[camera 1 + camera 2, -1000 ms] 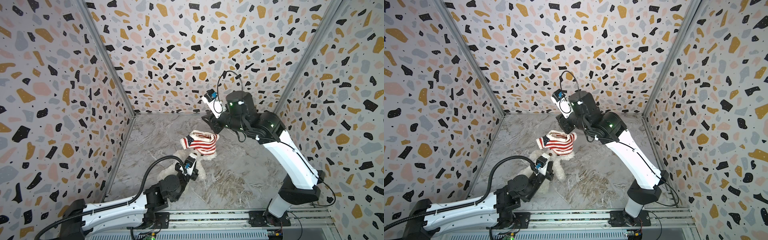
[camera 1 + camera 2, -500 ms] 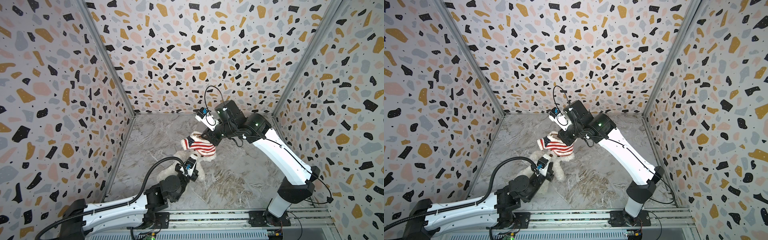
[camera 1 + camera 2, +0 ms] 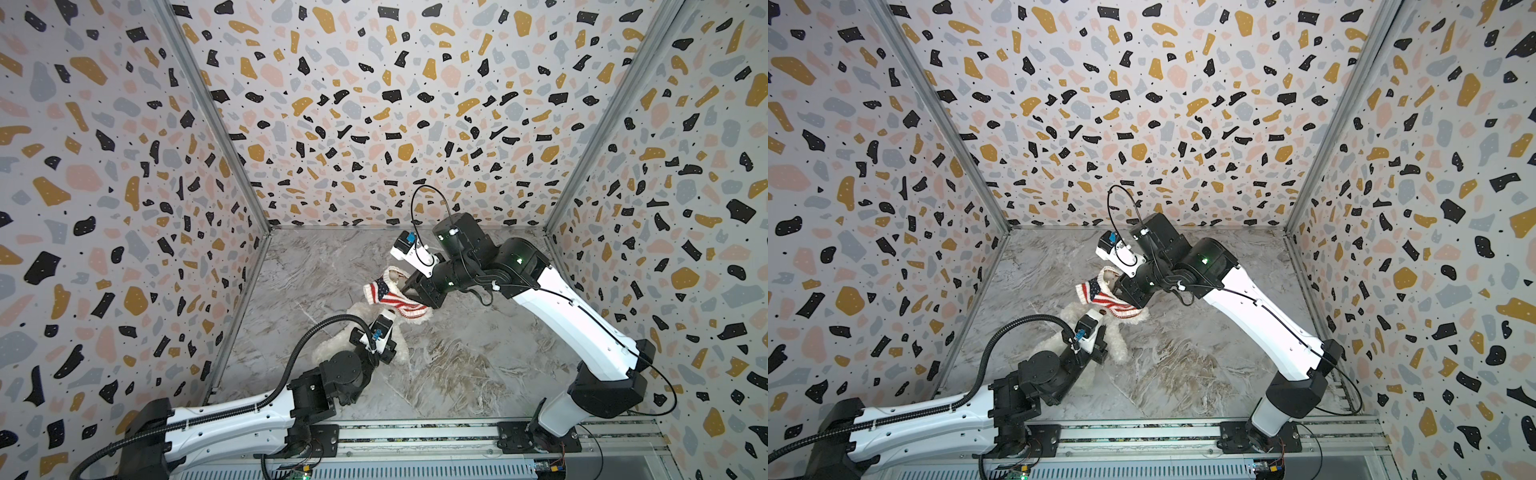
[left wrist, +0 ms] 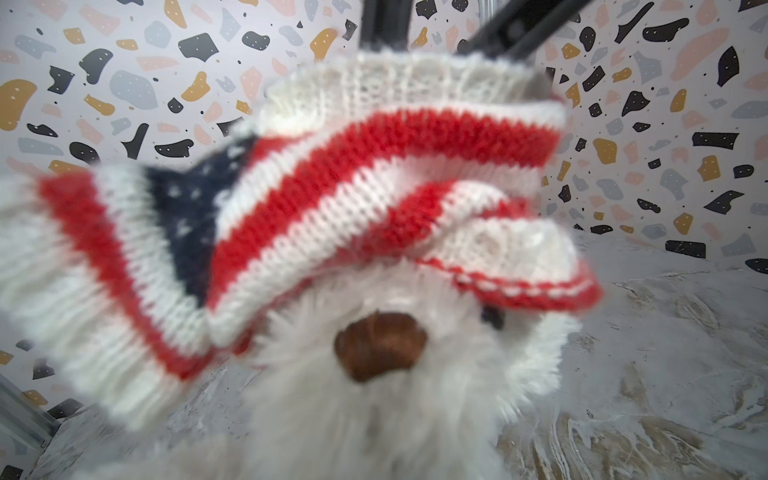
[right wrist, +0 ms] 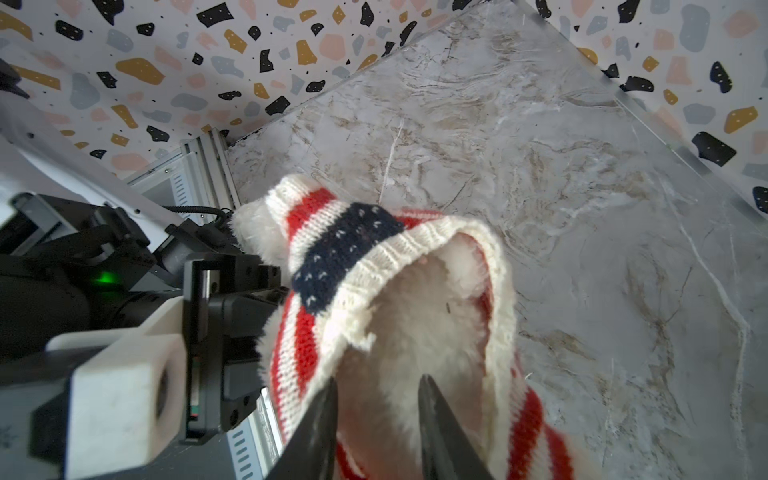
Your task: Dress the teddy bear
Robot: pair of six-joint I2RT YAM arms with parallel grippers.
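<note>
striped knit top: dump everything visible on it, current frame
The knit top looks like soft chunky knit: red and white stripes, a navy patch with white stars, cream ribbed edging. It is bunched and creased, not pulled down, sitting over the head of the teddy bear; in the left wrist view it covers the brow above the brown nose. White fur fills its open ribbed end, where the right gripper has its jaws apart. They do not pinch any knit yet.

We see three walls [image 3: 374, 104] covered in black, mustard, pink and grey flecks, metal corner posts [image 3: 216, 124] between them, and a grey marbled floor [image 3: 478, 365], all evenly lit.
</note>
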